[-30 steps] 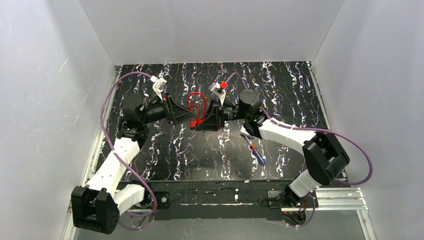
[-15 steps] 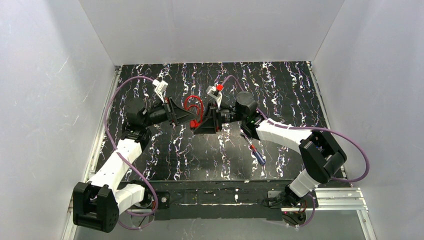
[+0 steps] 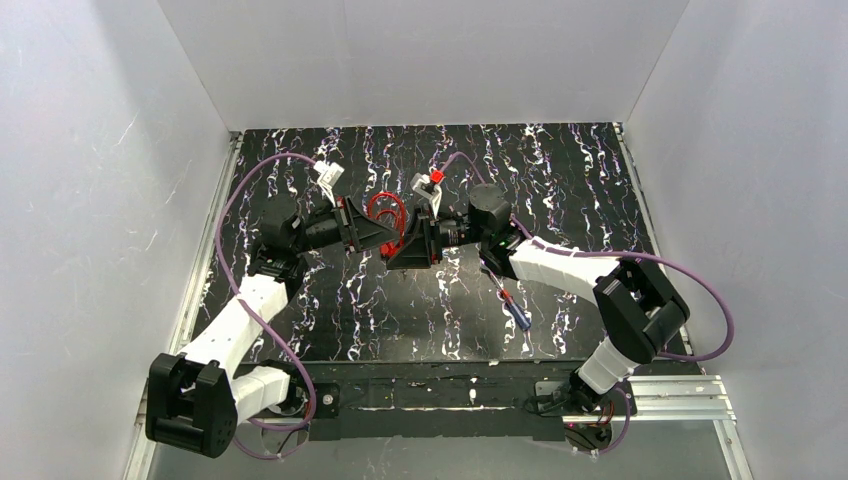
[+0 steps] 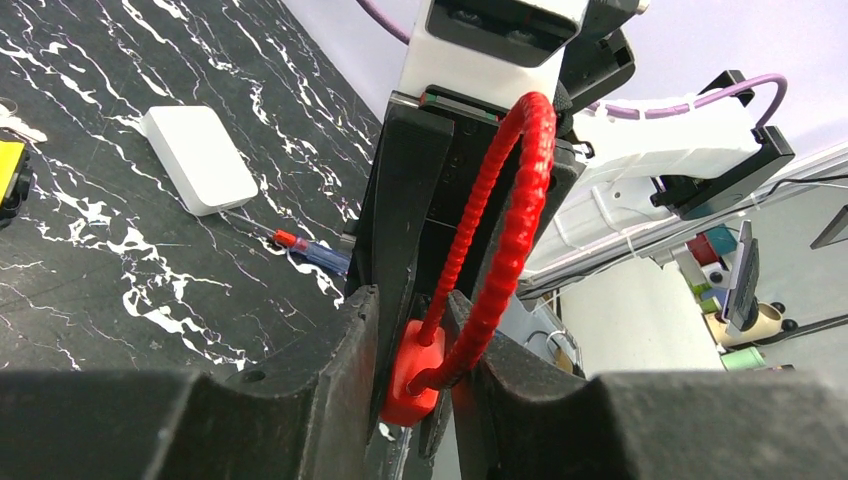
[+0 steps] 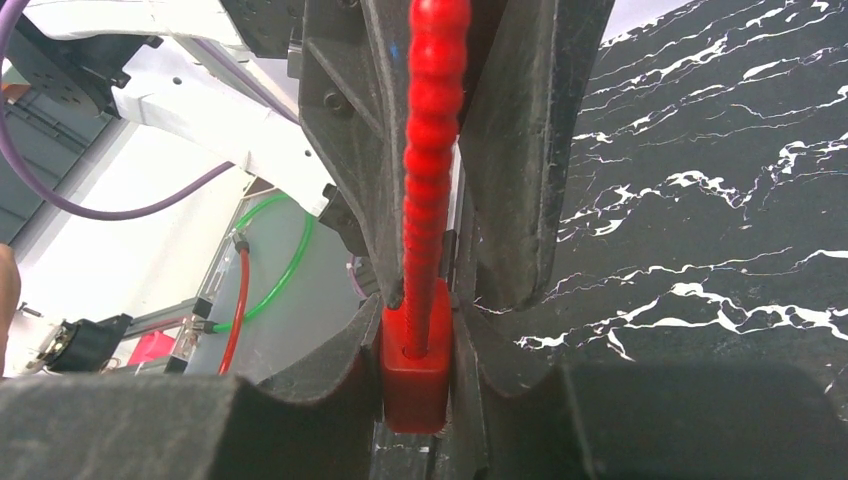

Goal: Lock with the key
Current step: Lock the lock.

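While both arms lean in toward the middle of the bench (image 3: 560, 170), their tips meet nose to nose above the dark marbled top, and the thing they're sharing is a little red lock (image 5: 415, 385). It's up off the surface, between the two of them, roughly centre and a bit toward the back wall.

The right hand (image 5: 415, 350) is clenched on the lock's blocky body, one finger pressed flat on each side, no gap that I can see. The left hand (image 4: 413, 350) comes at it from the opposite direction but isn't gripping the red body, its fingers apart around the cable.

From the body a ribbed red cable (image 4: 515, 210) arcs up in a loop. On the right arm's own camera it runs straight up the middle, between the other arm's black fingers. From overhead the loop pokes out just behind where the two hands meet.

Elsewhere on the bench, a small screwdriver (image 3: 513, 310) with a red and blue handle lies flat just beside the right forearm, on the side toward the front edge, apart from the lock. The left arm's camera also catches a flat white box (image 4: 200, 160) lying close to that screwdriver, plus a sliver of something yellow (image 4: 8, 170) at the frame edge, too cut off to tell what it is.
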Robot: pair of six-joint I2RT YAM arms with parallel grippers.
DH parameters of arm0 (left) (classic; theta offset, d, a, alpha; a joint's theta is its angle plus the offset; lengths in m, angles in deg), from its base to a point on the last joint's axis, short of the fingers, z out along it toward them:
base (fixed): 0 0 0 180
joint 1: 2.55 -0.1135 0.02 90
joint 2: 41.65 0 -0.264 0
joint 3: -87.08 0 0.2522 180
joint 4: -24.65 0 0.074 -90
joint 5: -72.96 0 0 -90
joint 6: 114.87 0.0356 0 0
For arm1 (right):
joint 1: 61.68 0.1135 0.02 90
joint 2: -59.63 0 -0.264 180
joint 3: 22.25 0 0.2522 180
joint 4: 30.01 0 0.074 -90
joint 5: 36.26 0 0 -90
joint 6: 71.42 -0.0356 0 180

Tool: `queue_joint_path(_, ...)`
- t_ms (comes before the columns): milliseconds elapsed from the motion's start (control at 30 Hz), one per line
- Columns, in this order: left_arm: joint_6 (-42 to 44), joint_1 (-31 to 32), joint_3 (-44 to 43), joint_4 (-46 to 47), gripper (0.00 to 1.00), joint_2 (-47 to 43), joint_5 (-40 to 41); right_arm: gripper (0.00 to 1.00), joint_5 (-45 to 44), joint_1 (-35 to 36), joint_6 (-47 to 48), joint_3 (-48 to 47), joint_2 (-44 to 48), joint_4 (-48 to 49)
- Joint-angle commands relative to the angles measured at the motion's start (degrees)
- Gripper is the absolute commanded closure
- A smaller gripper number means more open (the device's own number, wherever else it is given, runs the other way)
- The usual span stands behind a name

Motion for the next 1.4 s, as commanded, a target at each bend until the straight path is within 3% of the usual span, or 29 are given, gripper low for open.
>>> queue_joint_path(0,0.66,0.61,0.22,1.76,0.71,0.17,-0.04,0.99,0.23,0.34,0.73,-2.70,0.05,2.65)
queue_joint_path(333,0.68,1.40,1.05,1.78,0.76,0.65,0.12,0.99,0.54,0.31,0.86,-4.14,-0.35,2.58)
queue_joint_path(600,0.05,2.34,1.34,1.75,0.73,1.26,-0.02,0.99,0.98,0.36,0.86,-5.33,-0.90,2.67)
queue_joint_path(867,-2.99,1.97,1.48,1.78,0.97,1.27,0.33,0.98,0.80,-0.21,1.11,-5.71,-0.62,1.22)
queue_joint_path(1167,-7.81,-3.09,-0.51,1.85,1.00,0.96,2.40,0.29,1.56,-3.62,0.53,-5.29,-0.06,-2.94)
queue_joint_path(1367,-11.38,-5.82,-2.19,3.07,1.00,0.83,3.13,0.24,1.08,-4.91,-2.20,-2.54,1.23,-1.75)
